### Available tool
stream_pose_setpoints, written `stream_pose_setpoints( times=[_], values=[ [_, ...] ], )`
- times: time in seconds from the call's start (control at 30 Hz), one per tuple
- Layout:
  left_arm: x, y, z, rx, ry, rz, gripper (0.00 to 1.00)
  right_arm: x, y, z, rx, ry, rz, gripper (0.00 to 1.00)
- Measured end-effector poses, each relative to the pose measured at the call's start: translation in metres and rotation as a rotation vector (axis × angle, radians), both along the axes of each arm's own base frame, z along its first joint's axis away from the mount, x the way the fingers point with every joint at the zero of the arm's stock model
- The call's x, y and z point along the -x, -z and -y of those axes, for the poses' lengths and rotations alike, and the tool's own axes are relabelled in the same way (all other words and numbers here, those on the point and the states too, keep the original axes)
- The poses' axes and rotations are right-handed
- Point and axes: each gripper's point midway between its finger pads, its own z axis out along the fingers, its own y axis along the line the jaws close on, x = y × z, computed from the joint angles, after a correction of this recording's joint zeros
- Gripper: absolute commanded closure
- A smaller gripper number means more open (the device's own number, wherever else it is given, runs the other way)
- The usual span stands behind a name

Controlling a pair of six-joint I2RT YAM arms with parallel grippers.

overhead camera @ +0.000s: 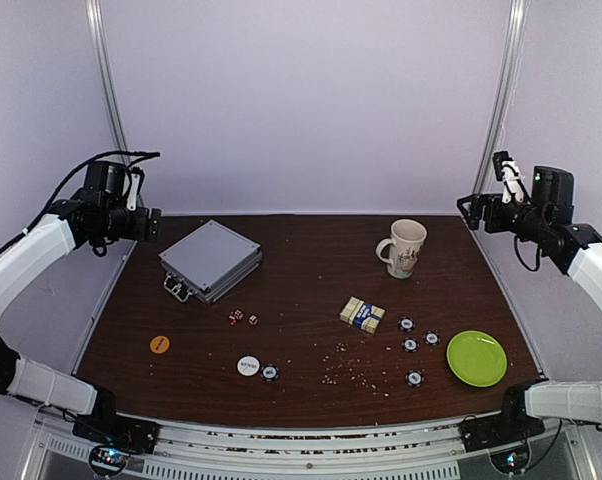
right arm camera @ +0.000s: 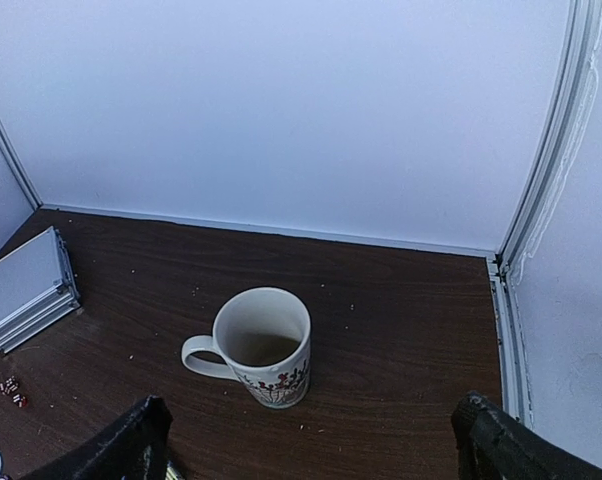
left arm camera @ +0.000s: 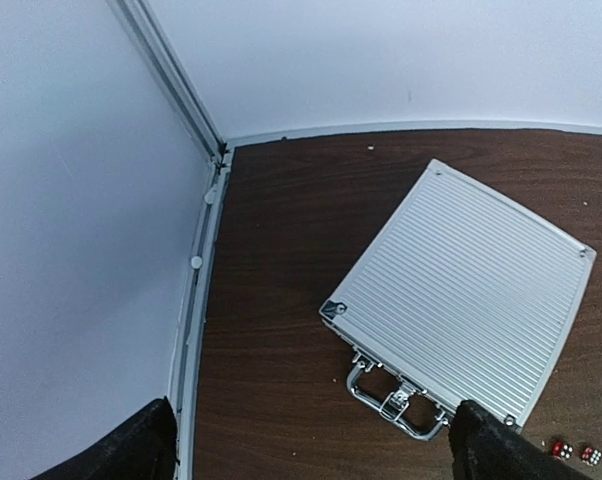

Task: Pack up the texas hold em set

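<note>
— Dark brown table, pale walls all round. Where does the set lie?

— Scattered. The case sits shut at the back left, with its handle turned toward the near edge. The dice lie just in front of it. An orange disc is near the left edge, and a white disc has one chip just beside it. The deck is about mid-table, and the other chips are between it and the plate.

— And the arms?

— Both are raised at the back corners, well apart from every piece. The left fingers are spread wide and hold nothing, with the case below them. The right fingers are also wide and empty, looking down at the mug.

— How will the case handle?

— It looks like stiff ribbed metal, probably light, and I judge it too broad to pinch across. The handle or the lid edge by the latches seems the place to hold. It needs opening before anything goes in.

— The small pieces?

— Chips and discs are thin, hard and flat on the table, so they will likely skid rather than lift. They need a pinch at the rims. The dice are tiny and may roll. The deck is bulkiest, so grip it across the short sides. I cannot tell whether it is boxed; loose cards would fan.
</note>
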Motion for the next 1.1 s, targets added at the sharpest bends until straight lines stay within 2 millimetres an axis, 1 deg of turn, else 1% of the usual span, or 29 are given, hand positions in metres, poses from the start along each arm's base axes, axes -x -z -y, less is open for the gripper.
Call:
stream_pose_setpoints(
  times=[0.07, 0.13, 0.17, 0.23, 0.3, 0.43, 0.53, 0.6, 0.73, 0.8, 0.87, 0.97, 1.03, 1.1],
  values=[
    [-0.006, 0.005, -0.012, 0.016, -0.039, -0.023, 0.02, -0.002, 0.003, -0.001, 0.01, -0.011, -0.007, 0.04],
    [-0.017, 0.008, -0.024, 0.036, -0.073, -0.039, 0.02, -0.004, 0.01, -0.006, 0.025, -0.036, -0.027, 0.06],
    [-0.024, 0.008, -0.029, 0.045, -0.091, -0.044, 0.02, -0.006, 0.014, -0.01, 0.035, -0.053, -0.038, 0.07],
    [-0.039, 0.009, -0.04, 0.071, -0.118, -0.054, 0.02, -0.009, 0.023, -0.027, 0.061, -0.106, -0.068, 0.09],
    [-0.056, 0.01, -0.05, 0.099, -0.144, -0.062, 0.02, -0.009, 0.032, -0.051, 0.088, -0.18, -0.1, 0.1],
    [-0.092, 0.019, -0.073, 0.163, -0.186, -0.079, 0.02, -0.003, 0.052, -0.11, 0.137, -0.357, -0.157, 0.12],
    [-0.122, 0.03, -0.088, 0.223, -0.195, -0.098, 0.02, 0.007, 0.067, -0.153, 0.174, -0.487, -0.198, 0.12],
    [-0.138, 0.042, -0.094, 0.265, -0.187, -0.117, 0.02, 0.015, 0.077, -0.177, 0.192, -0.562, -0.224, 0.11],
    [-0.165, 0.07, -0.094, 0.365, -0.145, -0.165, 0.02, 0.03, 0.101, -0.218, 0.229, -0.69, -0.283, 0.1],
    [-0.177, 0.088, -0.088, 0.423, -0.112, -0.194, 0.02, 0.035, 0.112, -0.235, 0.241, -0.736, -0.315, 0.1],
    [-0.185, 0.109, -0.08, 0.472, -0.082, -0.232, 0.03, 0.038, 0.121, -0.25, 0.248, -0.774, -0.345, 0.1],
    [-0.187, 0.145, -0.065, 0.542, -0.038, -0.306, 0.04, 0.042, 0.131, -0.265, 0.254, -0.811, -0.375, 0.1],
    [-0.186, 0.163, -0.053, 0.587, -0.006, -0.351, 0.05, 0.044, 0.137, -0.268, 0.258, -0.822, -0.391, 0.1],
    [-0.183, 0.176, -0.042, 0.625, 0.023, -0.389, 0.05, 0.044, 0.139, -0.268, 0.26, -0.824, -0.398, 0.1]
  ],
)
